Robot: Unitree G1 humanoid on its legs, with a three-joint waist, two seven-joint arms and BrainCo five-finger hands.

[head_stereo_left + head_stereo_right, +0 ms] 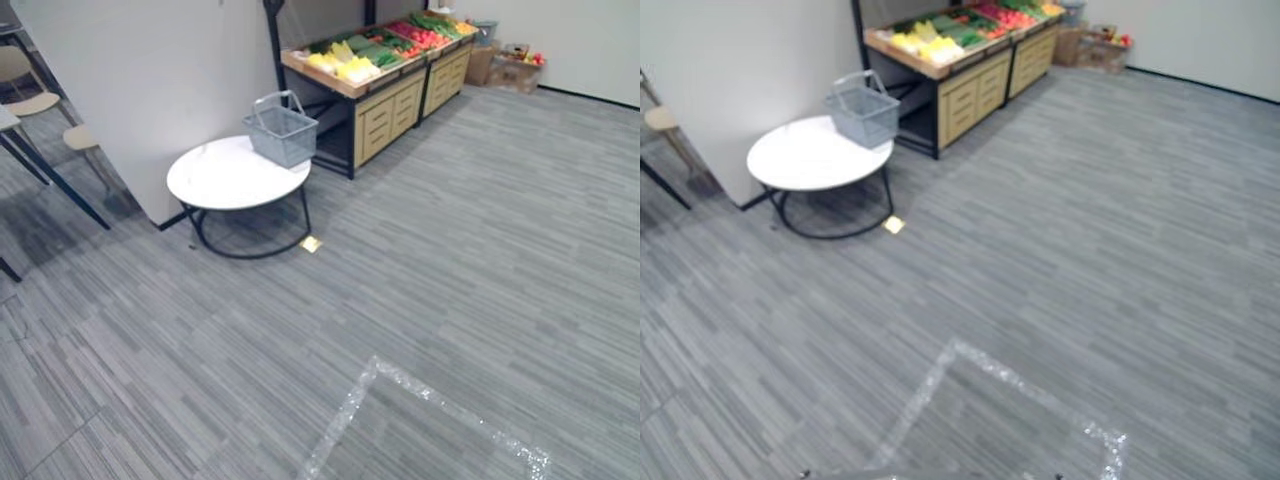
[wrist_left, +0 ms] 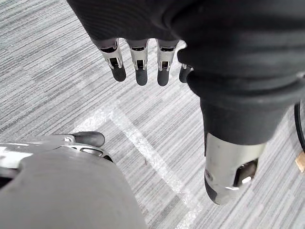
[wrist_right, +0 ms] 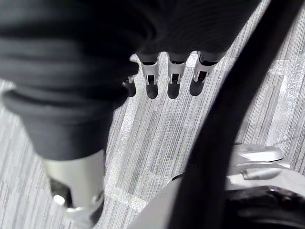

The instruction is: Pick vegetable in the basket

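Our left hand [image 2: 141,71] and right hand [image 3: 173,82] hang slack, empty; a clumsy reach could tip the grey wire basket [image 1: 281,133] off the round white table [image 1: 215,178].

Round white table [image 1: 225,175] on a black wire frame, standing on grey striped carpet [image 1: 470,250] beside a white wall [image 1: 150,70]. Small yellow tag [image 1: 311,244] on the carpet just beside the table's foot. Wooden stand [image 1: 385,115] with drawers behind the table — cardboard boxes [image 1: 508,70] past its far end. Silvery tape lines [image 1: 400,383] form a corner on the near carpet. Chairs [image 1: 35,103] left of the wall.
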